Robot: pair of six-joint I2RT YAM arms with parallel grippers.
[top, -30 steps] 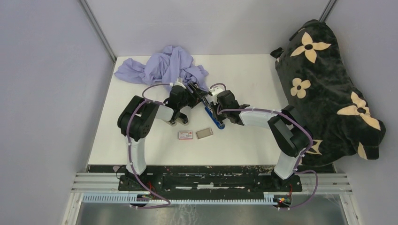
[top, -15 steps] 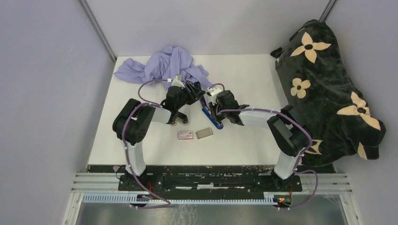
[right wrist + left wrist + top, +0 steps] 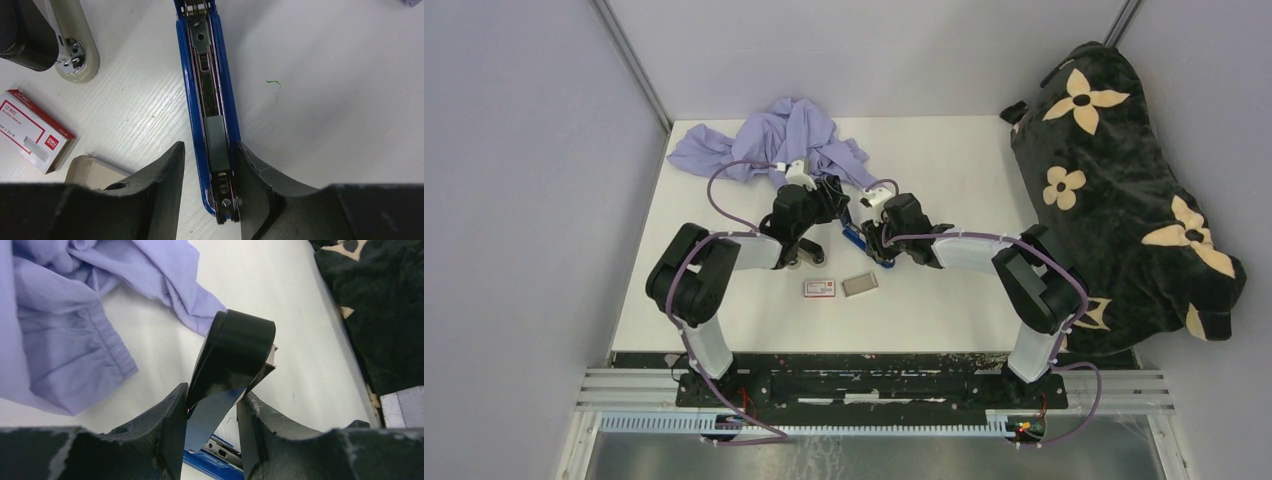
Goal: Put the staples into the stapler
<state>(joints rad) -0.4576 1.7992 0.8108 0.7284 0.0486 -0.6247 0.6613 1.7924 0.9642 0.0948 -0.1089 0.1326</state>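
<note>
The left gripper (image 3: 214,401) has clamped the black cover (image 3: 235,355), held raised. The right gripper (image 3: 210,150) has slackened — jaws apart astride the bared magazine (image 3: 207,90), ready for staples (image 3: 860,285).

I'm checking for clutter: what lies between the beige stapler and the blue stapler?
Only bare table between the beige stapler and the blue stapler; the right wrist view shows it.

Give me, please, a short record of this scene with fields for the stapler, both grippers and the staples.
stapler: blue, swung open, channel facing up
left gripper: shut on the raised black lid
right gripper: open, astride the blue base
tray: beside the red-and-white box, not held
cloth: purple, at the table's far edge
</note>
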